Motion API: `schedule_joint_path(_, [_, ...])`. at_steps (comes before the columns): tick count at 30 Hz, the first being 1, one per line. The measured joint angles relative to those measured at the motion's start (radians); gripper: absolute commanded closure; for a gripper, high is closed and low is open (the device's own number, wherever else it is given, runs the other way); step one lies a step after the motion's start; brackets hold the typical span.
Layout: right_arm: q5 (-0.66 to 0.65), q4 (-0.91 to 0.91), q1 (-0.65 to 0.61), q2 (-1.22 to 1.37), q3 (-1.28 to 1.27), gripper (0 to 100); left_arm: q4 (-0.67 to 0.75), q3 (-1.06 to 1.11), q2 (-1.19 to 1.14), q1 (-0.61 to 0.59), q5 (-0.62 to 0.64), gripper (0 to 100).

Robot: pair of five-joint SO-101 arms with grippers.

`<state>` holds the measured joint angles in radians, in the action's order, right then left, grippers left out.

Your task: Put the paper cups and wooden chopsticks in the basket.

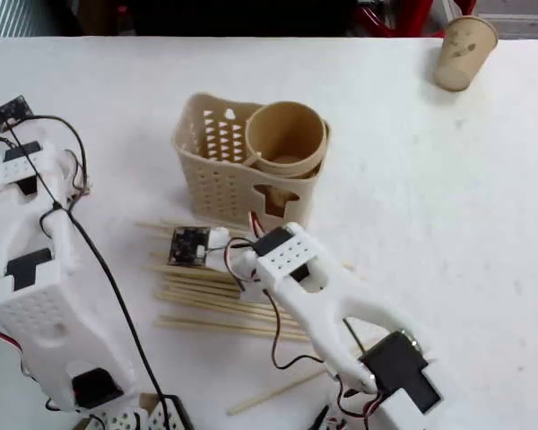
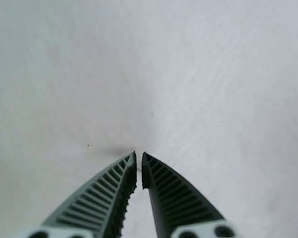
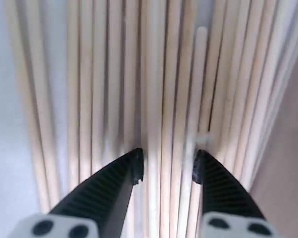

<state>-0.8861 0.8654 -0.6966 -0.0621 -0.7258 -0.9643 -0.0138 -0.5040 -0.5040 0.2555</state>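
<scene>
At six o'clock from the basket (image 1: 203, 175), my right claw (image 3: 166, 167) straddles the wooden chopsticks (image 3: 89, 74), narrowly parted; light, stiff, likely slippery, so I'd pinch mid-length. Left claw (image 2: 139, 157) rests closed.

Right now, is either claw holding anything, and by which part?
Nothing is held. The right gripper is open over the chopsticks; the left gripper is shut on nothing.

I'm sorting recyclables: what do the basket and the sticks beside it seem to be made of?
The basket looks like moulded cream plastic, matt, with regular rows of cut-out holes. The chopsticks look like pale bare wood, unvarnished and dull; bamboo cannot be ruled out.
</scene>
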Motion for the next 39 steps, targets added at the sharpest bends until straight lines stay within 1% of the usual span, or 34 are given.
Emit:
schedule_joint_path(4, [0.0,-0.021,0.008,0.035,0.025,95.7,0.0,0.0,0.0,0.0,0.0,95])
schedule_joint_path(6, [0.003,-0.021,0.008,0.035,0.035,98.5,0.0,0.0,0.0,0.0,0.0,95])
schedule_joint_path(11, [0.005,-0.025,0.006,0.017,0.035,98.2,0.0,0.0,0.0,0.0,0.0,95])
schedule_joint_path(13, [0.034,-0.023,0.012,-0.002,0.034,98.2,0.0,0.0,0.0,0.0,0.0,95])
schedule_joint_path(16, [0.071,-0.021,0.037,-0.051,0.034,98.2,0.0,0.0,0.0,0.0,0.0,95])
schedule_joint_path(21, [0.08,0.021,0.044,-0.152,0.032,97.5,0.0,0.0,0.0,0.0,0.0,95])
schedule_joint_path(25, [0.08,0.068,0.044,-0.201,0.032,89.6,0.002,0.0,0.0,0.0,0.0,95])
schedule_joint_path(27, [0.08,0.069,0.044,-0.203,0.032,89.0,0.002,0.0,0.0,0.0,0.0,95])
schedule_joint_path(33, [0.08,0.058,0.044,-0.143,0.032,97.8,0.002,0.0,0.0,0.0,0.0,95])
schedule_joint_path(35, [0.08,0.034,0.044,-0.109,0.032,96.6,0.002,0.0,0.0,0.0,0.0,95])
schedule_joint_path(39, [0.08,-0.009,0.044,-0.046,0.032,89.9,0.002,0.0,0.0,0.0,0.0,95])
